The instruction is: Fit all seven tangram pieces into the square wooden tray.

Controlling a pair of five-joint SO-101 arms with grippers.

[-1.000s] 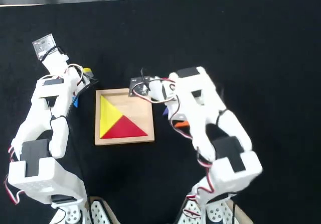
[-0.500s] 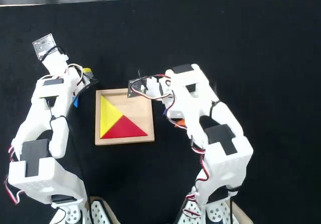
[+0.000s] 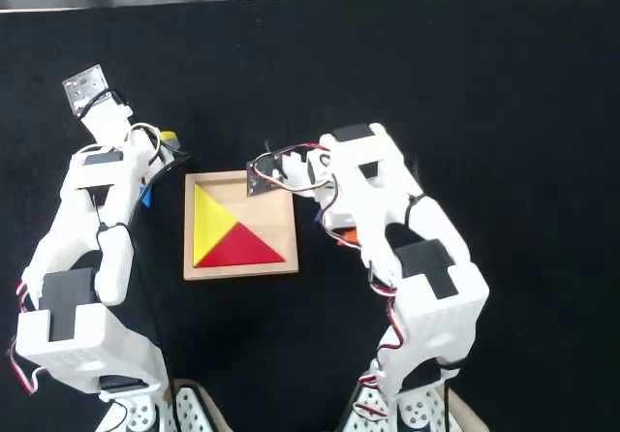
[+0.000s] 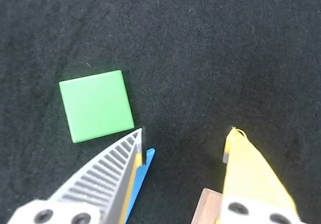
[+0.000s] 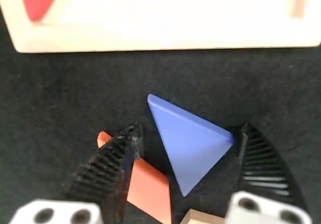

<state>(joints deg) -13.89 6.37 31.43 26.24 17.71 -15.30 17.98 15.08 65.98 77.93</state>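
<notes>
Black cloth desk [image 3: 504,112] is carrying the square wooden tray [image 3: 240,274] between both arms. A large yellow triangle [image 3: 211,221] and a large red triangle [image 3: 240,248] are lying inside it, edges touching. Right jaws are standing apart just off the tray's edge, straddling a flat blue triangle piece [image 5: 188,141]. A flat orange piece [image 5: 148,184] is lying just beside it. Left jaws are hanging apart, gripping nothing, near a green square piece [image 4: 96,106], with a thin blue piece [image 4: 143,171] beside one jaw.

We see a counter [image 4: 225,43] covered in matt, fuzzy black cloth. The tray [image 3: 242,273] is pale, smooth wood. The green square [image 4: 96,106] and blue triangle [image 5: 190,148] look smooth, fairly matt. The left end effector [image 4: 185,131] is ribbed plastic.
</notes>
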